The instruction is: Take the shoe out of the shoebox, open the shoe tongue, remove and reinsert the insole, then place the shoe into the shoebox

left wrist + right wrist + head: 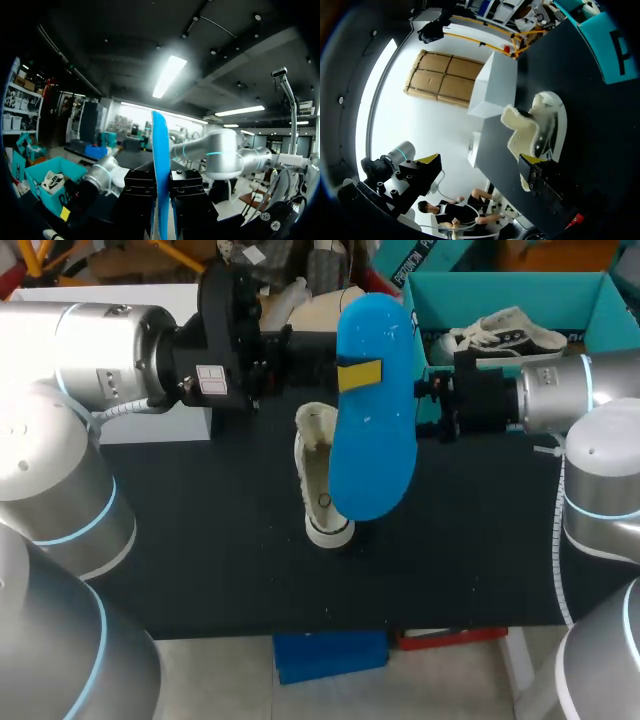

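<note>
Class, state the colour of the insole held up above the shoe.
Bright blue; the insole shows best in the head view.

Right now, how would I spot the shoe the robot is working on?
Start at the black table. Near its middle, partly behind the raised blue insole, stands a white shoe. Unlike the other shoe, which lies in the teal shoebox, it sits out on the tabletop.

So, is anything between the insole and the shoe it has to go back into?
Nothing visible. The left gripper holds the blue insole upright above the shoe, whose opening lies uncovered; the right gripper is off to the side.
</note>
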`<action>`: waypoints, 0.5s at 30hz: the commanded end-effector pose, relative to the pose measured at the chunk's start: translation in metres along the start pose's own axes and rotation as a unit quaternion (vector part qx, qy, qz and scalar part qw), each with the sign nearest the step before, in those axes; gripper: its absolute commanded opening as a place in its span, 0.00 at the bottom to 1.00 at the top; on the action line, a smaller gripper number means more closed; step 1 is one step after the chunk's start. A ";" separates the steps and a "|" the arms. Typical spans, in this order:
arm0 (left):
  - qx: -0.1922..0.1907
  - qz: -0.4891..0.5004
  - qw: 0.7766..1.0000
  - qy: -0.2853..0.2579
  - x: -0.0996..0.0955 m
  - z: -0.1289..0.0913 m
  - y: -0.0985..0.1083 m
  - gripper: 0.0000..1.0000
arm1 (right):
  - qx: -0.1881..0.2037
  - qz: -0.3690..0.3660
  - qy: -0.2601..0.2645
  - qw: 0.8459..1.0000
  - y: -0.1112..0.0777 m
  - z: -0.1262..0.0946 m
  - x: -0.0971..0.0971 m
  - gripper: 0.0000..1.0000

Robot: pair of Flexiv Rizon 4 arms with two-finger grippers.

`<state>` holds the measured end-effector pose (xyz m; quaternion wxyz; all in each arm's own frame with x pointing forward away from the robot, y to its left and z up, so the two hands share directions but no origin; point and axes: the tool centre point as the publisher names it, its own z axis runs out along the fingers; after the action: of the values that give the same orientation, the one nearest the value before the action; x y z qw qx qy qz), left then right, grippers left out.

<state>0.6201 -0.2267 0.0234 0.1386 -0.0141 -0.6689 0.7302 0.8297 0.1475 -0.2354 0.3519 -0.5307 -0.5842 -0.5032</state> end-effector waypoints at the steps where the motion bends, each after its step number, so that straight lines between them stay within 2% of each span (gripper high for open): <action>1: 0.008 0.046 0.999 0.008 -0.018 -0.005 0.031 0.00 | -0.001 0.000 0.000 1.000 0.000 0.001 0.000 1.00; 5: 0.041 0.049 0.998 -0.028 -0.039 -0.011 0.054 0.00 | -0.001 0.000 0.000 1.000 0.000 0.001 0.000 1.00; 15: 0.041 0.049 0.998 -0.028 -0.039 -0.011 0.054 0.00 | -0.001 0.000 0.000 1.000 0.000 0.001 0.000 1.00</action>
<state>0.6529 -0.2274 -0.0367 0.0869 -0.0231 -0.6398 0.7633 0.8301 0.1471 -0.2353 0.3522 -0.5304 -0.5848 -0.5027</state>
